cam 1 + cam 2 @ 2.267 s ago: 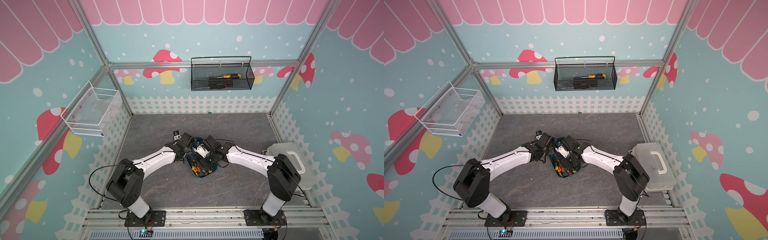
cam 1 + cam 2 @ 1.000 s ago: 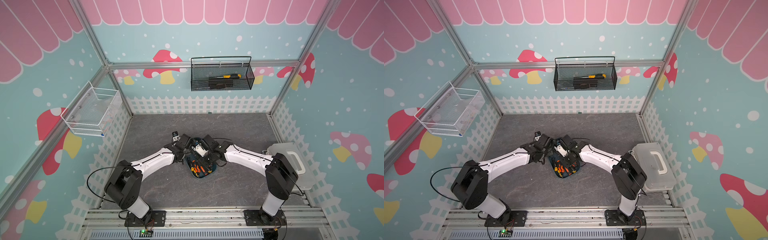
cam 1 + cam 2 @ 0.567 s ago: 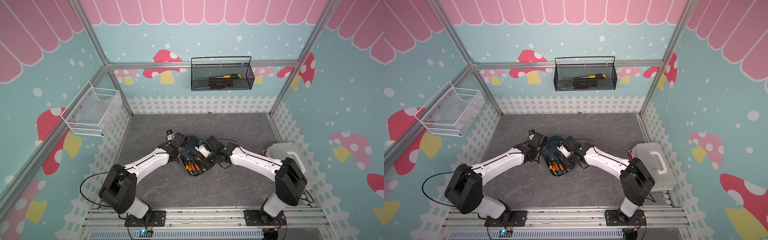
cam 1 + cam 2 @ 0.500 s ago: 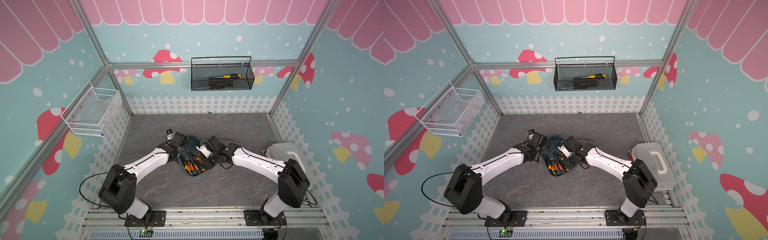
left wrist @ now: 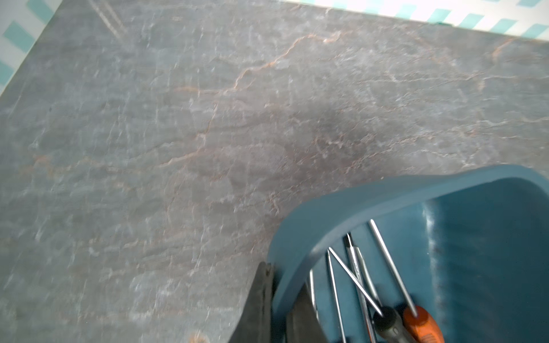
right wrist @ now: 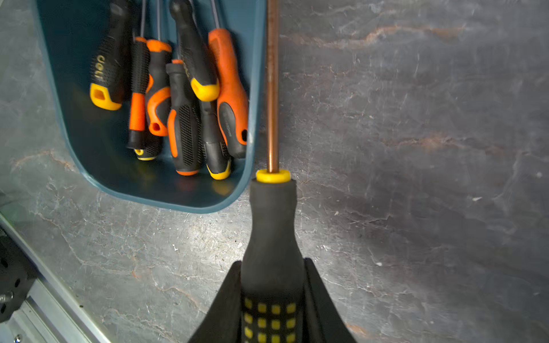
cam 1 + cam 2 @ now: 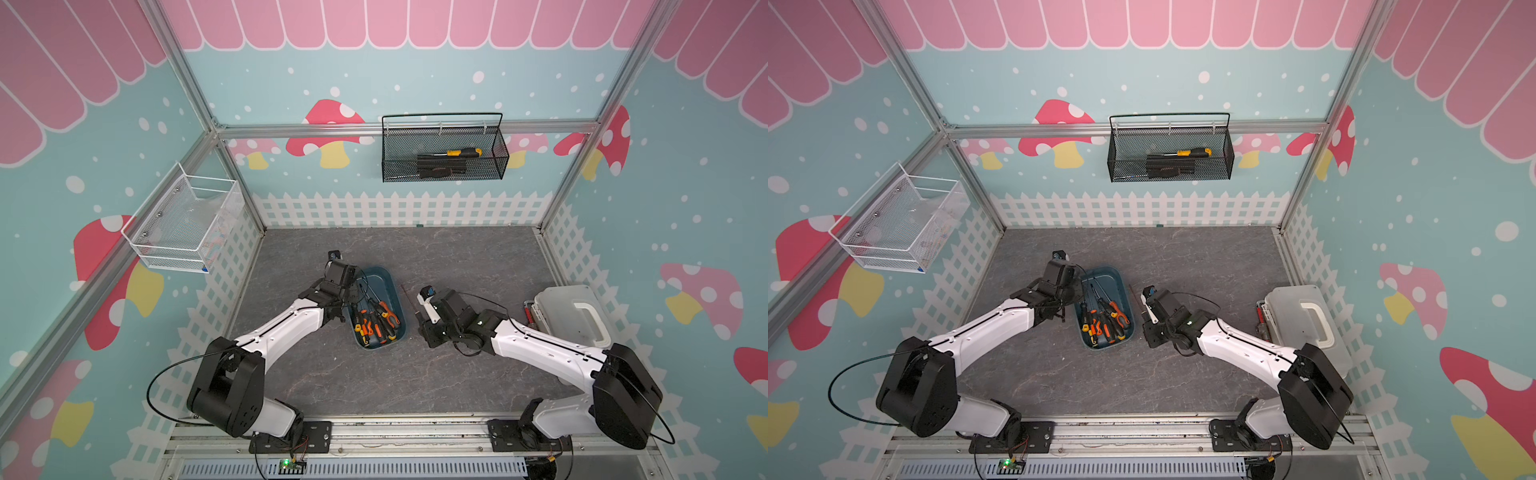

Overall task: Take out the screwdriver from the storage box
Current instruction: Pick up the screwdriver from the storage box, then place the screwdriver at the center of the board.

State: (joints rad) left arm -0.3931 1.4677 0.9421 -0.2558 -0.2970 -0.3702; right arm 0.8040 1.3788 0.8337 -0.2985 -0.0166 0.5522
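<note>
The storage box (image 7: 382, 284) (image 7: 1108, 282), a shallow teal tub, lies mid-table with several orange- and yellow-handled screwdrivers (image 7: 376, 322) (image 6: 178, 104) in it. My left gripper (image 7: 349, 311) (image 7: 1069, 311) (image 5: 282, 279) is shut on the box's left rim (image 5: 371, 202), one finger outside and one inside. To the right of the box, my right gripper (image 7: 420, 318) (image 7: 1145, 318) (image 6: 271, 261) is shut on the black, yellow-dotted handle of a screwdriver (image 6: 271, 225). Its copper shaft (image 7: 409, 300) (image 7: 1137, 300) runs just outside the box's right wall (image 6: 255, 89), above the table.
A black wire basket (image 7: 442, 156) with a yellow-handled tool hangs on the back wall. A white mesh basket (image 7: 183, 224) is fixed to the left wall. A whitish case with a handle (image 7: 573, 316) sits at the right edge, with a red tool (image 7: 528, 313) beside it.
The box has slid left and a little farther back with my left gripper on its rim. My right gripper has carried the screwdriver right, from over the box to beside it.
</note>
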